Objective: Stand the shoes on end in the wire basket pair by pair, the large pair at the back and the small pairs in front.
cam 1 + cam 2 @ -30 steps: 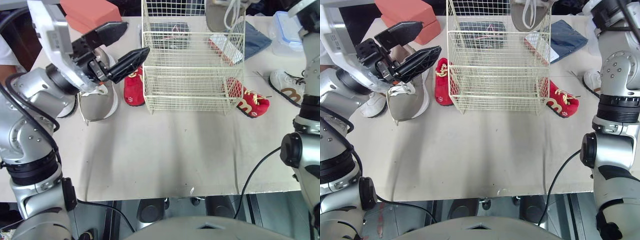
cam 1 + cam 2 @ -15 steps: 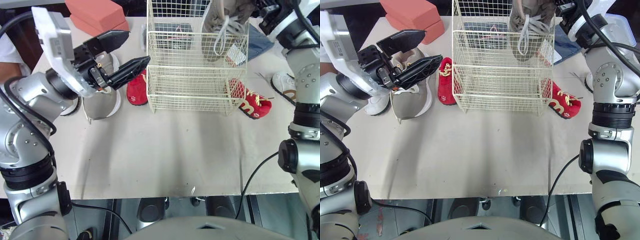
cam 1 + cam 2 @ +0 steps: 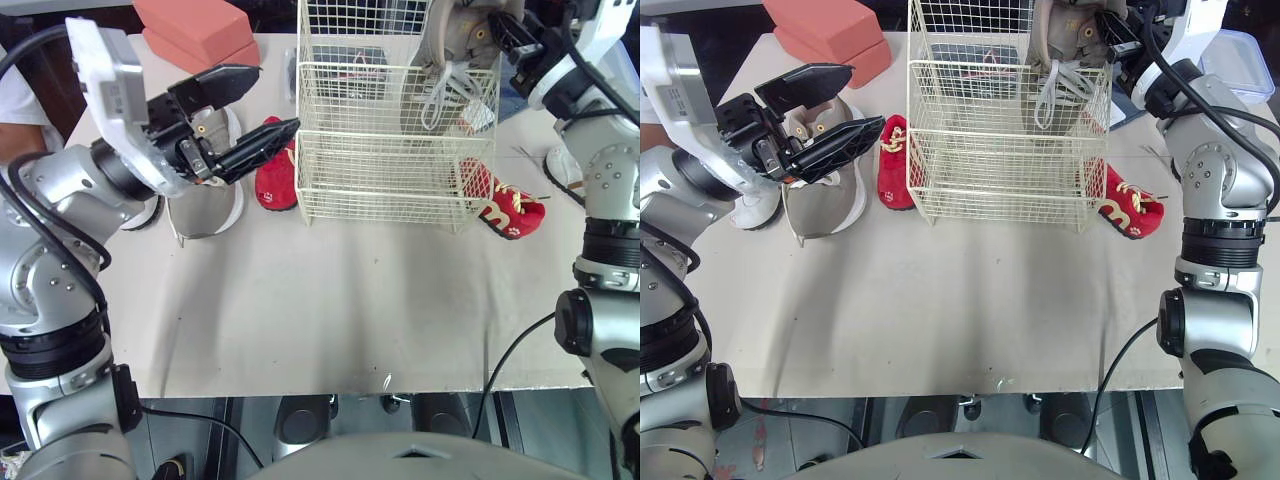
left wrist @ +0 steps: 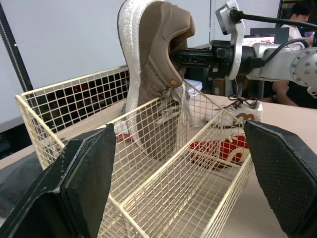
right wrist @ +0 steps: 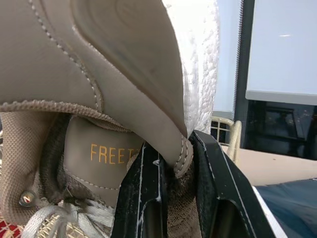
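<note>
Right pincer [image 5: 173, 153]: I read it pinching the heel collar of the tan sneaker [image 4: 156, 74]. The sneaker hangs toe-down inside the wire basket [image 3: 380, 160], upper right of the frame. Left pincer [image 3: 277, 97]: spread, hovering over the second tan sneaker [image 3: 200, 200], which lies on the bench [image 3: 350, 300] at upper left (one small red shoe [image 3: 270, 175] just beside the basket, another red shoe [image 3: 510, 205] at its opposite side).

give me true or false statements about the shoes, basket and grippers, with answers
1. The right gripper pinches the tan shoe at its heel collar. True.
2. The left gripper is shut on a shoe. False: it is open, holding nothing, over the second tan shoe.
3. The tan shoe points toe down in the wire basket. True.
4. Both red shoes are in the basket. False: the left red shoe and the right red shoe lie on the table either side of it.
</note>
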Tool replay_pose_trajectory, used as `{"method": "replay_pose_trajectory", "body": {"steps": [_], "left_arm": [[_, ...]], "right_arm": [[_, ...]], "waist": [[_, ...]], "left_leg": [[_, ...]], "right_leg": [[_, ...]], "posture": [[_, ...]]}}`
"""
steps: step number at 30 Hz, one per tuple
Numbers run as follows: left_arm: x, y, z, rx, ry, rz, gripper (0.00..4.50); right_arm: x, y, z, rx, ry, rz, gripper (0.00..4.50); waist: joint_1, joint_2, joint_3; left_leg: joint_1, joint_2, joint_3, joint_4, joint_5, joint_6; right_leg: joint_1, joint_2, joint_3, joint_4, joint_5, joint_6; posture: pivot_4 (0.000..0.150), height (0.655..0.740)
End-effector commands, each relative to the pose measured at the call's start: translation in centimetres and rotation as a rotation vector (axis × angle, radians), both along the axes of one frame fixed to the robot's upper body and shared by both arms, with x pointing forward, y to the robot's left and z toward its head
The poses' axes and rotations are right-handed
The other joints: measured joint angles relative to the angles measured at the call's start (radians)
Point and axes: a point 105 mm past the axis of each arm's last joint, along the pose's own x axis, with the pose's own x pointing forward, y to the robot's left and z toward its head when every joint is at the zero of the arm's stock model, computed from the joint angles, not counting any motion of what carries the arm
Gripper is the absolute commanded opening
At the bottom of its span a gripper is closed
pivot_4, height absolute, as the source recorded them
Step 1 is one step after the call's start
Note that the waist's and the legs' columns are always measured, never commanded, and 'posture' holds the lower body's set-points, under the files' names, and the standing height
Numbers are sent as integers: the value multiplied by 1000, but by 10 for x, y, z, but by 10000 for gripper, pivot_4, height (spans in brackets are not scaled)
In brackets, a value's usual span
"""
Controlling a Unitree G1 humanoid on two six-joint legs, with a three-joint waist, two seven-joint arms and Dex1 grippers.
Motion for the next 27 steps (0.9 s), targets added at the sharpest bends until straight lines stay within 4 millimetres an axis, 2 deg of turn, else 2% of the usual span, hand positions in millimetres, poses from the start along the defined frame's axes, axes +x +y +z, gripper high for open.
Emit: {"method": "replay_pose_trajectory", "body": {"steps": [1, 3, 7, 9, 15, 21, 24, 27], "left_arm": [[-2, -1, 6, 20, -42, -1, 45000], [-1, -1, 5, 22, -40, -2, 45000], [-1, 0, 4, 23, -40, 0, 45000], [-1, 0, 5, 19, -45, 6, 45000], [0, 2, 8, -8, -48, 28, 45000], [-1, 9, 7, -50, -51, 54, 45000], [14, 37, 4, -88, -61, 202, 45000], [27, 67, -6, -98, -42, 333, 45000]], "right_arm": [[2, -13, -4, 0, 11, -58, 10122], [2, -14, -2, -4, 1, -61, 17395], [-1, -17, 2, -13, -23, -66, 36906], [-5, -18, 7, -19, -49, -55, 44381], [-22, -23, 18, -72, -113, -9, 44381], [-54, -21, 17, -137, -148, 155, 44381], [-82, -2, 13, -163, -200, 332, 44381], [-102, 21, -6, -244, -177, 473, 44381]], "waist": [[0, 0, 0], [-2, 0, 0], [-7, 1, 0], [-10, 1, 1], [-11, 1, 1], [-6, 1, 1], [-8, 1, 1], [-11, 1, 0]], "left_leg": [[0, 0, 0, 0, 0, 0], [0, 0, 0, 0, 0, 0], [0, 0, 1, 0, 0, 0], [0, 0, 2, -1, 0, 0], [0, 1, 2, -1, 0, 0], [0, 1, 2, -1, 0, 0], [0, 1, 2, -1, 0, 0], [3, 1, 3, -2, 0, 0]], "right_leg": [[0, 0, 0, 0, 0, 0], [0, 0, 0, 0, 0, 0], [-1, 0, 1, 0, 0, 0], [-2, 1, 2, 1, 0, 0], [-2, 1, 2, 0, 0, 0], [-2, 1, 2, 0, 0, 0], [-2, 1, 2, 0, 0, 0], [-1, 2, 4, 0, 0, 0]], "posture": [[1500, 6860], [1500, 6860], [1500, 6860], [1500, 6860], [1500, 6860], [1500, 6860], [1500, 6860], [1500, 6860]]}}
